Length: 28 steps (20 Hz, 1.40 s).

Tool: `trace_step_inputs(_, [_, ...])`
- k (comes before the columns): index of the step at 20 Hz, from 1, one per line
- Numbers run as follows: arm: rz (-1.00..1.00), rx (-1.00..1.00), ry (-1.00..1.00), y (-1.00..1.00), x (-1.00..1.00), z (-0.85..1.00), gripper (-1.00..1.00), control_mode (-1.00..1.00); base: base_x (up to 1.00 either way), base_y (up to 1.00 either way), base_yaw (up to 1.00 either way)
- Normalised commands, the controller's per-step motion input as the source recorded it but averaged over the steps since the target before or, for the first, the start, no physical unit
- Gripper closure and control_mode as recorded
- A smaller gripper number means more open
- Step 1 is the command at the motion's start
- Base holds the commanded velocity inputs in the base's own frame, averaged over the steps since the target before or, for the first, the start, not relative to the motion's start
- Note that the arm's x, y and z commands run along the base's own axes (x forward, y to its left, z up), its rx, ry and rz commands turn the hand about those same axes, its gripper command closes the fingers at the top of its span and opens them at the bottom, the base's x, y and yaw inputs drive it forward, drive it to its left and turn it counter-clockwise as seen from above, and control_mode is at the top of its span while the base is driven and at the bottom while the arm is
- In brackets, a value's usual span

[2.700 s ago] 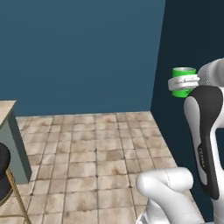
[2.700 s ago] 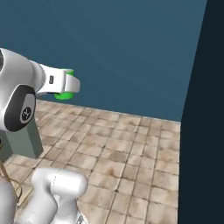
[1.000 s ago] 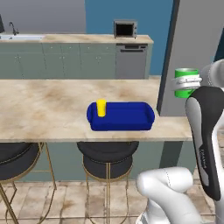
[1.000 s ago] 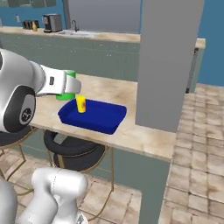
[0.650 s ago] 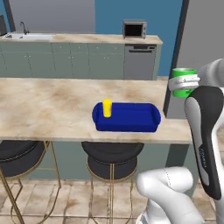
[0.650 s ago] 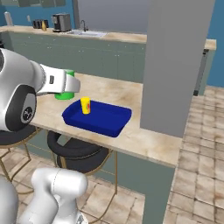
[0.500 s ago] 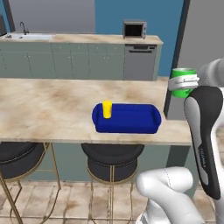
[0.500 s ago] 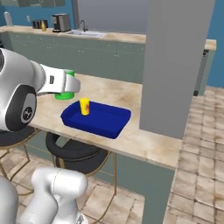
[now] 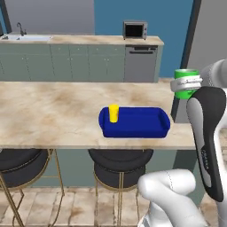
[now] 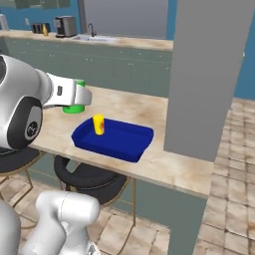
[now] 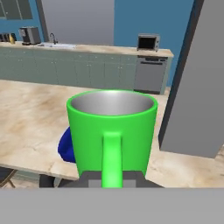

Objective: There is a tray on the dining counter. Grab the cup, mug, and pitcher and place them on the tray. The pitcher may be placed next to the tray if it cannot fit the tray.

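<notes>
the base has driven up from bare floor to the counter (image 9: 53, 115), and the view is still shifting, so the drive isn't over. the cup (image 9: 114, 113) already stands in the tray (image 9: 135, 122). the gripper (image 9: 185, 84) is clamped on the mug (image 9: 186, 74), held high beside the tray; lowering it in comes next. the hand view shows the mug's handle and hollow.
</notes>
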Motion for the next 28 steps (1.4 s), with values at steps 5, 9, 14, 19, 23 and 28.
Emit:
trace_step_inputs(5, [0.0,0.0,0.0,0.0,0.0,0.0,1.0,1.0,0.29,0.46,-0.13])
trace_step_inputs(9, [0.0,0.0,0.0,0.0,0.0,0.0,1.0,1.0,0.41,0.13,-0.12])
trace_step_inputs(14, [0.0,0.0,0.0,0.0,0.0,0.0,1.0,1.0,0.54,-0.1,-0.06])
trace_step_inputs(19, [0.0,0.0,0.0,0.0,0.0,0.0,1.0,1.0,0.45,-0.11,-0.04])
trace_step_inputs(23, [0.0,0.0,0.0,0.0,0.0,0.0,1.0,1.0,0.12,0.0,-0.01])
trace_step_inputs(28, [0.0,0.0,0.0,0.0,0.0,0.0,1.0,-1.0,0.0,0.0,0.0])
